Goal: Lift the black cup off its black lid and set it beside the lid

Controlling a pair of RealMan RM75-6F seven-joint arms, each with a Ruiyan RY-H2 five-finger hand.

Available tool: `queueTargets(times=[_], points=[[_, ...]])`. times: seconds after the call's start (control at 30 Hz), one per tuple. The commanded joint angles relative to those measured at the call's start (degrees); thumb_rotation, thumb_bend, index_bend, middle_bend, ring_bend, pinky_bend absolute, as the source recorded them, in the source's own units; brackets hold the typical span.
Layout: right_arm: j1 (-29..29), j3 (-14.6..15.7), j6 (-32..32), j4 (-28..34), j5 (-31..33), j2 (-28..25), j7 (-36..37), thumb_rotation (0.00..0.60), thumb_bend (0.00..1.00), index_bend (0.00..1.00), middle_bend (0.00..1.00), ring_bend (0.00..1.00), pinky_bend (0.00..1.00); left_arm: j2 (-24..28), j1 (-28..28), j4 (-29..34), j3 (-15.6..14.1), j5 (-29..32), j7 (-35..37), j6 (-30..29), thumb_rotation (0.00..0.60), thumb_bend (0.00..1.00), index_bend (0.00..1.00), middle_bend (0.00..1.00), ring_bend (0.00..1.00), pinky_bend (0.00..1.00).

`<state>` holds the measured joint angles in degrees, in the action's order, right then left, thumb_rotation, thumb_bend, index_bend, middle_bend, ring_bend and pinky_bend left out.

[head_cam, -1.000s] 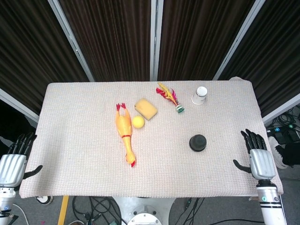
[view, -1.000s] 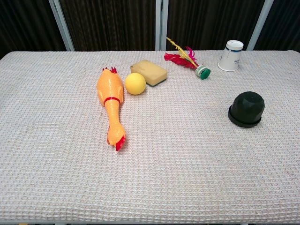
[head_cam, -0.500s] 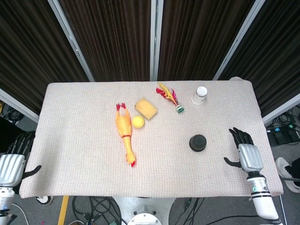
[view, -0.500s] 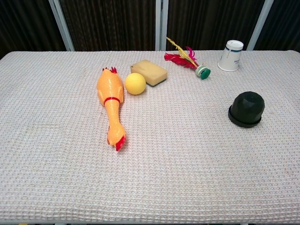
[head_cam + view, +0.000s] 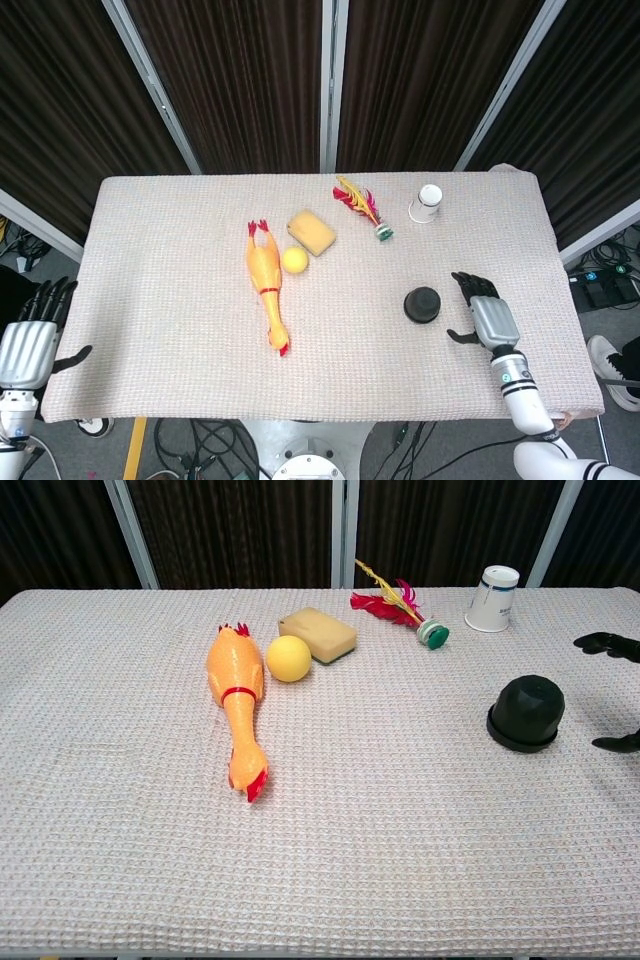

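Hovering spread and empty over the desk (image 5: 150, 330), our right hand (image 5: 487, 315) sits just right of the black cup (image 5: 422, 303), which stands upturned on its black lid (image 5: 521, 739). Only the head view shows our left hand (image 5: 30, 340), fingers apart, empty, off the desk's near-left corner; the chest view catches just the right fingertips (image 5: 600, 641).

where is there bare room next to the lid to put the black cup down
Bare cloth lies in front of the black cup and its black lid, toward the table's near edge, and to its left as far as the rubber chicken. Its right side is tight: the right hand hovers there, open. Behind it stand the paper cup and shuttlecock.
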<state>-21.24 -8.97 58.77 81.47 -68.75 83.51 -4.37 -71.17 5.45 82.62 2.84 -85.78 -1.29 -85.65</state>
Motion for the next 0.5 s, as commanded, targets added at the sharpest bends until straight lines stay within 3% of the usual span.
queueTargets(times=[0.03, 0.5], points=[[-0.76, -0.08, -1.02, -1.29, 0.54, 1.11, 0.55, 0.600, 0.09, 0.00, 0.07, 0.00, 0.00, 0.04, -0.09, -0.32, -0.17, -0.18, 0.39, -0.08, 0.600, 0.13, 0.04, 0.03, 0.00, 0.19], [-3.29, -0.41, -3.08, -6.08, 1.47, 5.65, 1.54, 0.600, 0.09, 0.00, 0.08, 0.00, 0.00, 0.00, -0.72, -1.72, -0.77, -0.67, 1.62, -0.79, 0.600, 0.13, 0.04, 0.03, 0.00, 0.19]])
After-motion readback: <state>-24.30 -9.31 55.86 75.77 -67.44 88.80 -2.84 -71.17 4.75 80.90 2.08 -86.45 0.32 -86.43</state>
